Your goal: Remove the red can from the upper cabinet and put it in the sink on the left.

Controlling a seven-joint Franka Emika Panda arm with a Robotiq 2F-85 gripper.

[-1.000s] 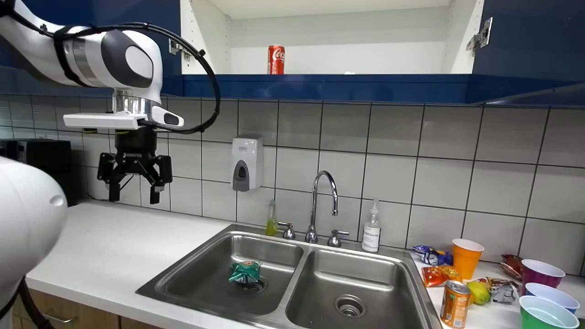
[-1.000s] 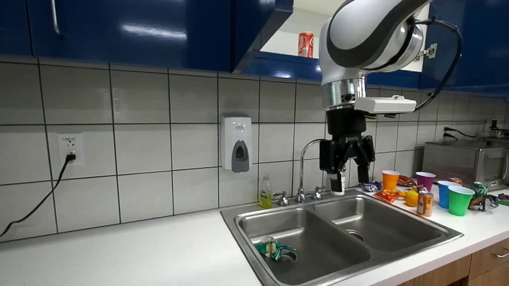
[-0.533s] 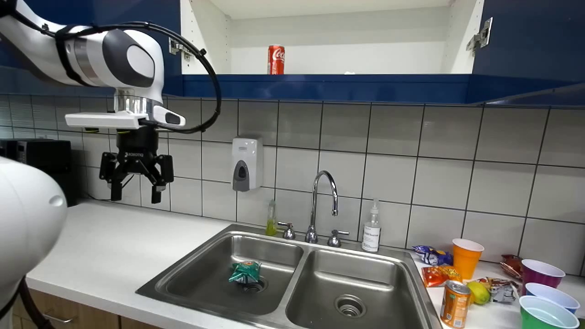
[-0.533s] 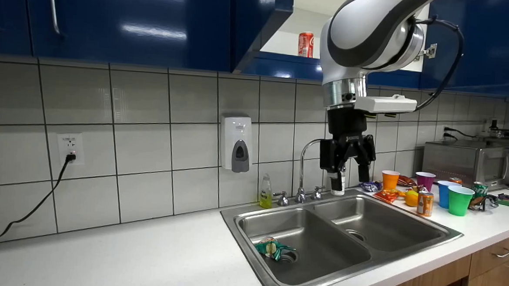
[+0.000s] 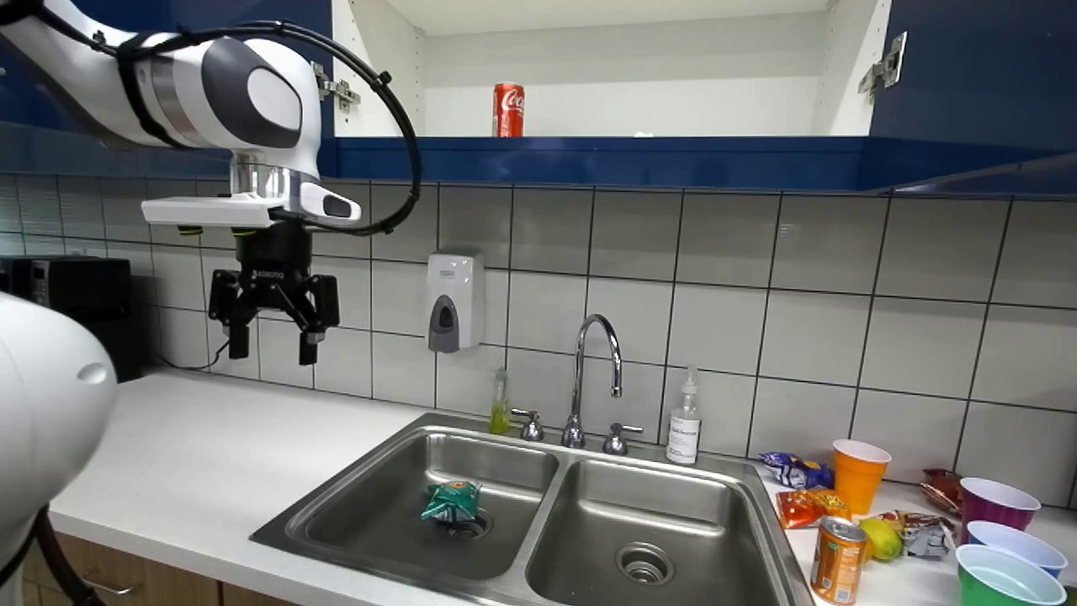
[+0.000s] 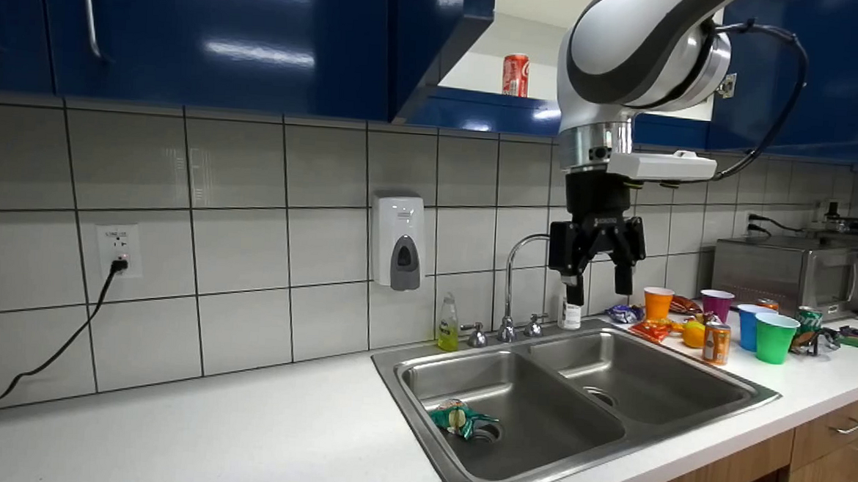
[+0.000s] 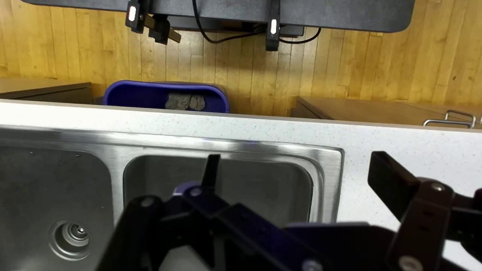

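Note:
The red can [image 5: 508, 109] stands upright on the floor of the opened upper cabinet [image 5: 602, 160], near the front lip; in an exterior view the same red can [image 6: 515, 75] shows left of the arm. Below the cabinet is the double sink, whose left basin [image 5: 370, 513] holds a green packet. My gripper [image 5: 274, 348] points down, lower than the can and apart from it, its jaws spread with nothing between them. In the wrist view the gripper [image 7: 295, 169] spans the sink's edge and the counter, and the can is out of view.
A chrome faucet [image 5: 577, 379] rises behind the sink, near a wall soap dispenser [image 5: 454, 303] and a pump bottle [image 5: 684, 425]. Right of the sink are an orange can [image 5: 838, 560], an orange cup [image 5: 860, 475] and several wrappers and cups. The cabinet door [image 6: 447, 36] stands swung outward.
The arm and gripper have moved slightly up and to the right in both exterior views. The jaws stay spread. The can and the packet have not moved.

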